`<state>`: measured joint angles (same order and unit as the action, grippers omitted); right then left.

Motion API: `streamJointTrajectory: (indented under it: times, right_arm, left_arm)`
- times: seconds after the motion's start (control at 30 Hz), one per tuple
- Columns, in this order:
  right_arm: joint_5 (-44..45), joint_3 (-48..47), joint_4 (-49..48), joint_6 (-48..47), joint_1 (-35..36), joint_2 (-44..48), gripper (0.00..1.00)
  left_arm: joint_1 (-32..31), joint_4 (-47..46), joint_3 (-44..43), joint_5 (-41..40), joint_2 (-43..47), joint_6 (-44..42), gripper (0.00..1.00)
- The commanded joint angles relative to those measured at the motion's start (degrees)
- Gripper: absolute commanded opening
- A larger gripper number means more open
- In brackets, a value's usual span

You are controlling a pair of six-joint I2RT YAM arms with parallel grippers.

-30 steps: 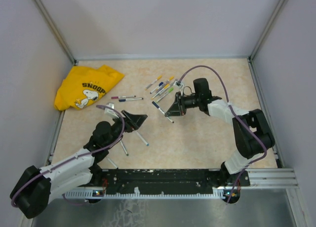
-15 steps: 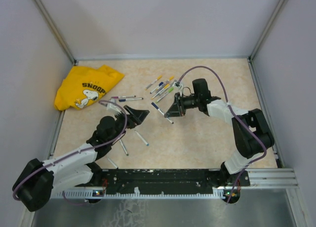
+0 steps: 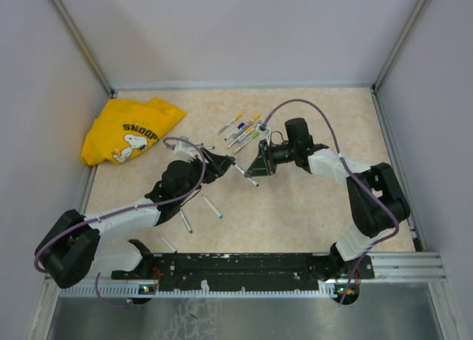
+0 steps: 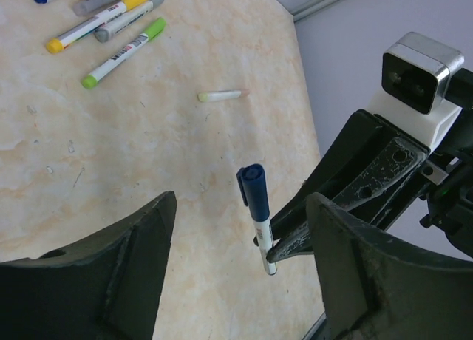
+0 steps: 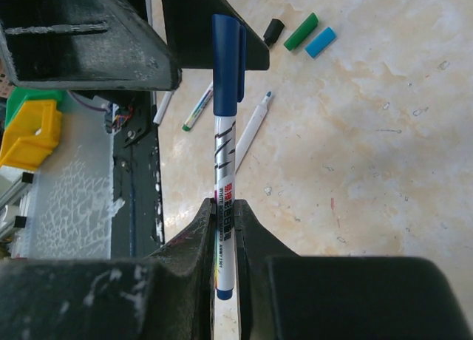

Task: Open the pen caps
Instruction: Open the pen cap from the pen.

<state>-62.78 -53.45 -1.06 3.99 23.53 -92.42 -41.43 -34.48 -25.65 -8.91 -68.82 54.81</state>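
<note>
The stubby dark-blue plastic cap is still on its thin white pen, whose barrel is pinched tight in the right gripper. And now the left gripper has swung right in! Its jaws straddle the cap, spread wide, touching nothing yet. The pull-off looks close.

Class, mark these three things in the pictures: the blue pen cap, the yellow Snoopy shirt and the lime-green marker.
blue pen cap point(image 5: 228, 59): right wrist view, middle of the cap.
yellow Snoopy shirt point(image 3: 131, 133): top view, on the print.
lime-green marker point(image 4: 123, 53): left wrist view, mid-barrel.
</note>
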Motion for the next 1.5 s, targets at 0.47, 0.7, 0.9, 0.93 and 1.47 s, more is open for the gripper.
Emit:
streamJointTrajectory:
  times: [0.47,0.7,0.9,0.93,1.47]
  right_arm:
    - [3.8,-4.6,5.1,-7.5,3.5,0.5,0.00]
    - [3.6,-5.0,6.3,-9.1,4.2,1.0,0.00]
    - [1.6,-4.8,6.1,-9.5,4.2,1.9,0.46]
    - [1.4,-4.7,6.1,-9.5,4.2,1.9,0.49]
    - [-4.8,-3.6,2.6,-7.2,7.4,1.0,0.56]
  left_arm:
    - [-2.3,-5.0,-3.2,-1.1,-4.1,-0.8,0.14]
    - [-2.3,-10.4,0.2,0.4,-2.1,-3.6,0.00]
    - [-2.3,-17.5,4.7,2.9,0.9,-6.7,0.00]
    - [-2.3,-18.7,5.4,3.5,1.4,-7.3,0.00]
    - [-2.3,-40.1,16.2,7.3,4.3,-13.4,0.00]
